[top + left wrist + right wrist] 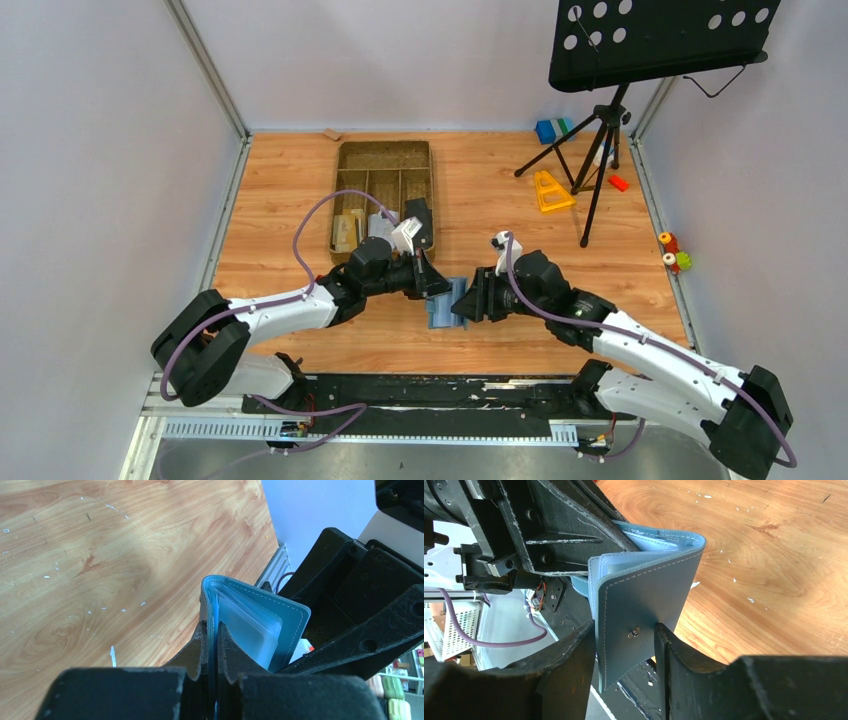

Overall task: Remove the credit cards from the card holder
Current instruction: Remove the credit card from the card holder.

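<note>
Slate-blue holder (445, 302) aloft over the wood-grain tabletop (480, 190), toward the near edge's middle: smooth skin, pale stitching, round metal snap, paler blue inside, clear glossy pockets. Clamped on one leaf by left jaws; outer flap between parted right jaws.

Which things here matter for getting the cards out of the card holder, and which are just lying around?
Job: card holder, left tool pinching it, right tool straddling its flap.
Lying about: music stand, yellow triangle, blue-and-green block, red piece.
</note>
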Available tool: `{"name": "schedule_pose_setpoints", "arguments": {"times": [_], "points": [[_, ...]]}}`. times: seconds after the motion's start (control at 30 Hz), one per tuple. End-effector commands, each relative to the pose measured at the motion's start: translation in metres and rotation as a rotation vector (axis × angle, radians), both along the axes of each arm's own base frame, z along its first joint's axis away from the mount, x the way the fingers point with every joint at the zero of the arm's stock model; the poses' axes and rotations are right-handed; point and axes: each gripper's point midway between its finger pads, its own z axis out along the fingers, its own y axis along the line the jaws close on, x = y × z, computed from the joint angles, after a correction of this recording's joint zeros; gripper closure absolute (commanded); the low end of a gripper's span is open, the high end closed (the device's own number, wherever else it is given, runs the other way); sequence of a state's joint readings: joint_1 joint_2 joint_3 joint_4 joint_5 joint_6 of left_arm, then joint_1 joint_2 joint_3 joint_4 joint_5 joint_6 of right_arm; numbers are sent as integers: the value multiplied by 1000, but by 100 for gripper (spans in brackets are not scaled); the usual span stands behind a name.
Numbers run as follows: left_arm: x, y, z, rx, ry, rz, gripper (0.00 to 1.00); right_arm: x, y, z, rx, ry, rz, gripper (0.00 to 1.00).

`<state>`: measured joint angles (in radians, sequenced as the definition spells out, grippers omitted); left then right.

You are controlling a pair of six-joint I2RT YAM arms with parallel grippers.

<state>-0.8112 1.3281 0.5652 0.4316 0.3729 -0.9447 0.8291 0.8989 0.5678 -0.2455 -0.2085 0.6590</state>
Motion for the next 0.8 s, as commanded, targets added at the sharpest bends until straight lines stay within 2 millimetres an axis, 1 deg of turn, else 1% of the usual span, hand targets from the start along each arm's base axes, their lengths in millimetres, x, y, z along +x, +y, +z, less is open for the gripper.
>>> {"name": "schedule_pose_setpoints", "arguments": {"times": [0.0, 0.1, 0.17, 0.2, 0.27, 0.33, 0.4, 0.57, 0.67, 0.7, 0.77], "points": [[-2, -8, 28, -88, -51, -35, 100, 5, 2, 14, 38, -53, -10, 57], [-3, -8, 30, -92, -54, -38, 100, 9, -6, 10, 12, -57, -52, 61], [-3, -8, 31, -96, -56, -37, 100, 11, -12, 5, -11, -55, -84, 61], [-4, -8, 31, -97, -56, -39, 100, 12, -15, 4, -20, -56, -98, 59], [-4, -8, 32, -99, -56, -39, 100, 14, -19, 2, -26, -62, -123, 51], [-5, -7, 32, -100, -56, -40, 100, 13, -21, 0, -25, -63, -129, 48], [-5, -7, 33, -102, -55, -42, 100, 12, -22, 0, -17, -65, -130, 48], [-7, -7, 35, -108, -57, -44, 100, 10, -20, -1, -8, -58, -118, 52], [-7, -7, 37, -118, -55, -48, 100, 11, -21, -3, -17, -57, -123, 46], [-8, -7, 38, -122, -56, -50, 100, 11, -24, -5, -34, -53, -133, 45], [-8, -7, 39, -124, -58, -49, 100, 14, -29, -7, -62, -49, -161, 51]]}}
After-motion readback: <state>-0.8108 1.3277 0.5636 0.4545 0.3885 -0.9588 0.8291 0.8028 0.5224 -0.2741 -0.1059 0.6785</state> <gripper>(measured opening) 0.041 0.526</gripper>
